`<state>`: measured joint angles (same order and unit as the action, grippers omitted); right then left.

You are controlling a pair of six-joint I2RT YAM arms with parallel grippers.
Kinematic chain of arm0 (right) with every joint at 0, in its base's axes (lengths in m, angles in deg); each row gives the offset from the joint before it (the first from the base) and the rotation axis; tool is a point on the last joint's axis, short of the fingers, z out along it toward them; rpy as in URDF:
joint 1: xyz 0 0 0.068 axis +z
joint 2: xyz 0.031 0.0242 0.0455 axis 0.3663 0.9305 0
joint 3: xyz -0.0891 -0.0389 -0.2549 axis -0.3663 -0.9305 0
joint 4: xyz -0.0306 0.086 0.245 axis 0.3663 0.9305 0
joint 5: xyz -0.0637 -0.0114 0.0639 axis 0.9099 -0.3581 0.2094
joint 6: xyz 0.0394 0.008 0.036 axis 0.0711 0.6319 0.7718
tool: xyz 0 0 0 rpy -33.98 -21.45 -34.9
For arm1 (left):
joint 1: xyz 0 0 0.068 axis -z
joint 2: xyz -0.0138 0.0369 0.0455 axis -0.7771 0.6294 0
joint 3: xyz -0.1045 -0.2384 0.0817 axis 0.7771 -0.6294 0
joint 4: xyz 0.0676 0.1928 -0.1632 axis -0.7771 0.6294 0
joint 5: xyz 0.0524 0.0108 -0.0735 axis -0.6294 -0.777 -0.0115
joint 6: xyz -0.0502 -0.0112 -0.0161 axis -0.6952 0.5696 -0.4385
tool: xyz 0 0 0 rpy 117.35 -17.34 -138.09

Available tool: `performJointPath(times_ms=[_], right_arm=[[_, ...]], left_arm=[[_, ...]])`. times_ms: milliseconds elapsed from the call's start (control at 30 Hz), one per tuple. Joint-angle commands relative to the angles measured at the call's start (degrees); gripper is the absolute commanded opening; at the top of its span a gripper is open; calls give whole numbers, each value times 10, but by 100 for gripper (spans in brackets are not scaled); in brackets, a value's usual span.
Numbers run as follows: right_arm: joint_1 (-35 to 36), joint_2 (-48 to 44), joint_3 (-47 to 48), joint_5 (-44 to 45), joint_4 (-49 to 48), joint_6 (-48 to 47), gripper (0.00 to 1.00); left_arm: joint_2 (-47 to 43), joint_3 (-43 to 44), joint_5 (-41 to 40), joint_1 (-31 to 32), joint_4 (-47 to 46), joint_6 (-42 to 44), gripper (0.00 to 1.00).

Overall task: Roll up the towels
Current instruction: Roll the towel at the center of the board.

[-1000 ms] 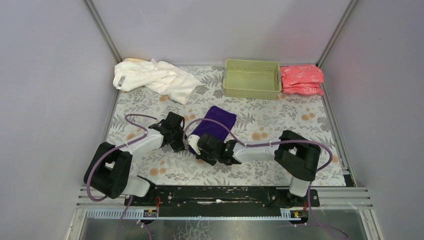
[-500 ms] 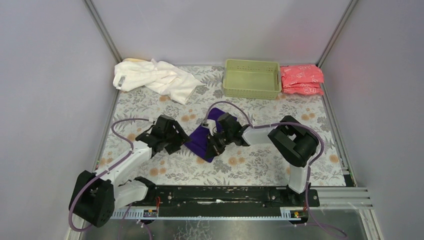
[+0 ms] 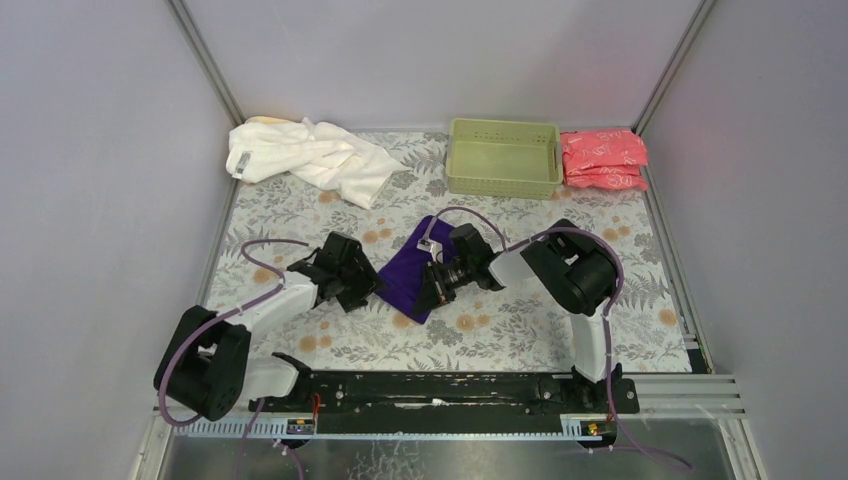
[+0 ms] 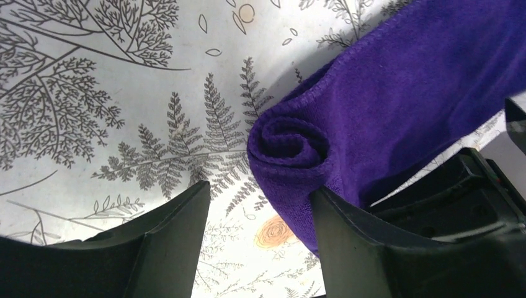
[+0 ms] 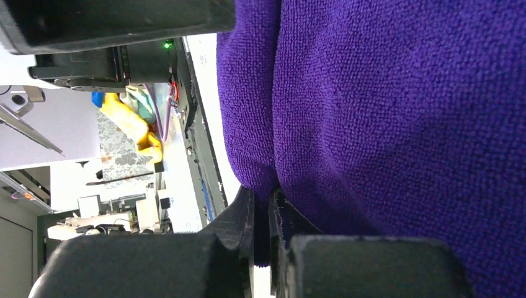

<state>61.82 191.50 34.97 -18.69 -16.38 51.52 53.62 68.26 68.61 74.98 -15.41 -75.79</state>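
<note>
The small dark purple terry towel (image 3: 408,282) lies near the middle of the fern-and-flower printed table covering (image 3: 560,330), between the two grippers. It is partly rolled: the left wrist view shows a tight spiral at the end nearest that camera, with the rest of the cloth running off flat behind it. The left gripper (image 4: 258,189) has its jaws standing apart, the rolled end just beyond its fingertips. One finger touches the cloth; the other is clear of it, over bare covering. The right gripper (image 5: 268,214) is clamped on a thin fold at the towel's edge, jaws all but together. The large white terry towel (image 3: 310,155) sits crumpled at the far left corner, well apart. A sliver of pale yellow cloth (image 3: 262,121) shows behind it. A light green plastic basket (image 3: 503,157) stands at the far edge, with pink-red plastic-wrapped packets (image 3: 603,158) just beside it on the right.
</note>
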Motion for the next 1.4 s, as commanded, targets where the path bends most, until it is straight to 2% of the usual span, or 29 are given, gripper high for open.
performJointPath(times_ms=[0, 200, 300, 433, 567, 700, 800, 900, 1133, 1367], right_arm=[[-4, -10, 11, 12, 49, -18, 9], [-2, -83, 33, 102, 186, -123, 30], [9, -126, 39, 159, 247, -166, 39], [47, -191, 50, 298, 314, -228, 49], [103, -247, 50, 441, 332, -280, 55], [176, -261, 60, 569, 331, -336, 63], [223, -260, 66, 640, 318, -367, 64], [253, -249, 70, 674, 304, -398, 64], [276, -179, 72, 688, 292, -426, 58], [279, -124, 70, 693, 290, -438, 44]], left_arm=[[36, -4, -10, -1, -48, 4, 57], [73, -20, -12, -1, -64, 5, 48], [77, -28, -15, -1, -65, 6, 47], [81, -34, -16, -1, -66, 5, 46], [83, -38, -14, -1, -67, 4, 46], [81, -38, -14, -1, -66, 4, 46], [79, -38, -15, -1, -64, 4, 46], [77, -38, -15, -1, -63, 4, 46], [70, -37, -18, -1, -57, 3, 47], [70, -37, -17, -1, -57, 3, 47]])
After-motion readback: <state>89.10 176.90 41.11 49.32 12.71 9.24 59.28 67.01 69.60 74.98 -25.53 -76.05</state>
